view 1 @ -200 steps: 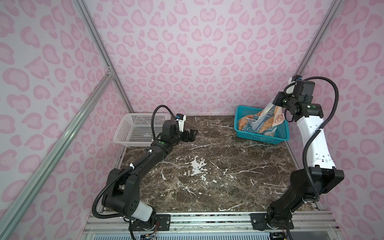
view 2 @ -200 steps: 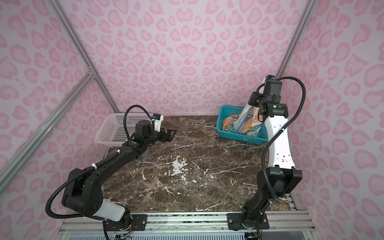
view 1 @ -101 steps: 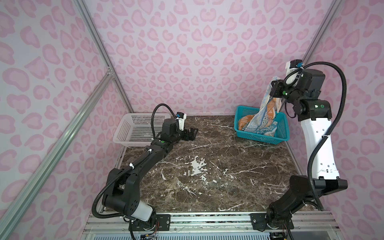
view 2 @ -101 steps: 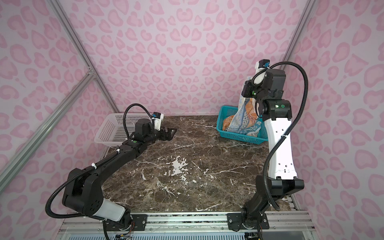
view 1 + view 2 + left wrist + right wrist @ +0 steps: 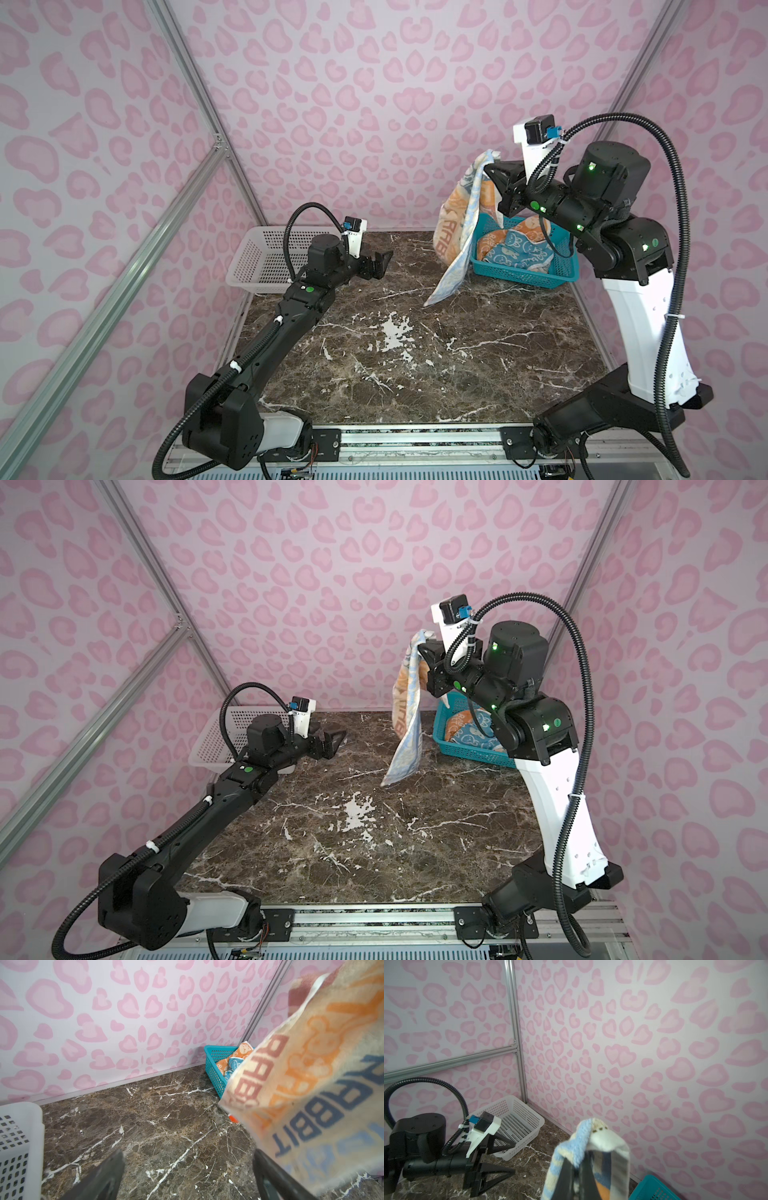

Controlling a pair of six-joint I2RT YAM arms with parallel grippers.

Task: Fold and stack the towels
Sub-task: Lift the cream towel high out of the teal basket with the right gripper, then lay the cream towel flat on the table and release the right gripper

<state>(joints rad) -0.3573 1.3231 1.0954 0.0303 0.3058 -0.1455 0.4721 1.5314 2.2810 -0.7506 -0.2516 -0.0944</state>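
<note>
Towels: three, namely one cream towel (image 5: pixel 455 232), one blue towel (image 5: pixel 513 251) and one orange towel (image 5: pixel 525 228). Baskets: two, namely one white basket (image 5: pixel 249 266) and one teal basket (image 5: pixel 523 277). Grippers: two, namely left gripper (image 5: pixel 384 262) and right gripper (image 5: pixel 492 168).

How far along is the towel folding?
Nothing folded or stacked yet. In hand: right gripper shut on the cream towel, hanging over the table. To do: blue towel and orange towel crumpled in the teal basket; left gripper open.
</note>
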